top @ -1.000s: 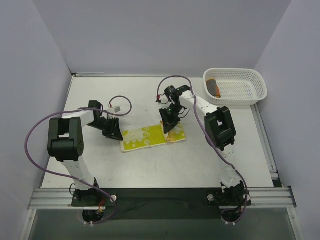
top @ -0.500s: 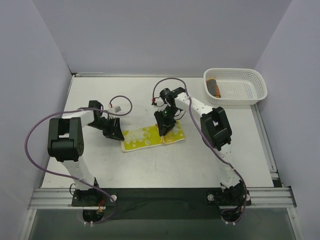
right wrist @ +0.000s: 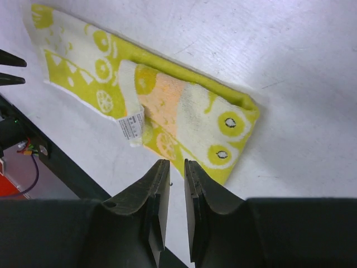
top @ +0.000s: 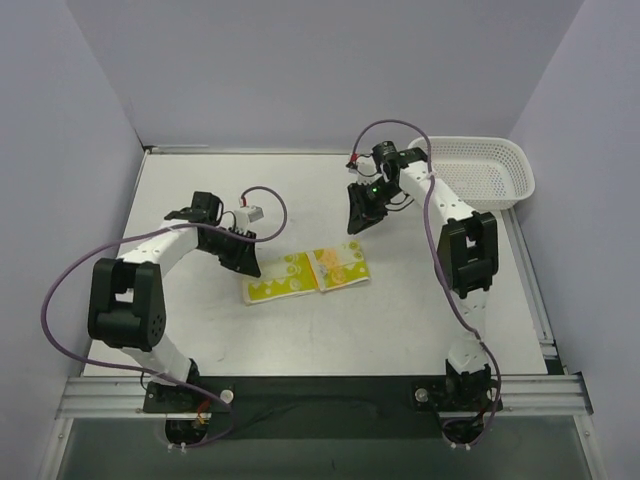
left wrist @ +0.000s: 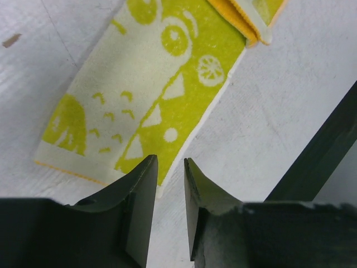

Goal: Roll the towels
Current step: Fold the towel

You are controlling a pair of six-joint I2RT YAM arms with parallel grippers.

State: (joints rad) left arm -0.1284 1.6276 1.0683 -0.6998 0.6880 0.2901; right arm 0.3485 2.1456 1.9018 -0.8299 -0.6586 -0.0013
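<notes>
Jaws on both arms stand slightly parted and empty: in the top view the left jaws are at the left end of the yellow-green towel (top: pixel 290 275), which lies mid-frame on the worktop (top: pixel 400 320) with its right part folded over, while the right jaws hang apart from it, upper right of centre, beside the basket (top: pixel 515 165). From the left wrist, the towel (left wrist: pixel 139 95) fills the upper left, its near edge just above the parted tips. From the right wrist, the towel (right wrist: pixel 184 111) runs diagonally across the upper half, a white label (right wrist: pixel 131 127) at the flap's corner.
</notes>
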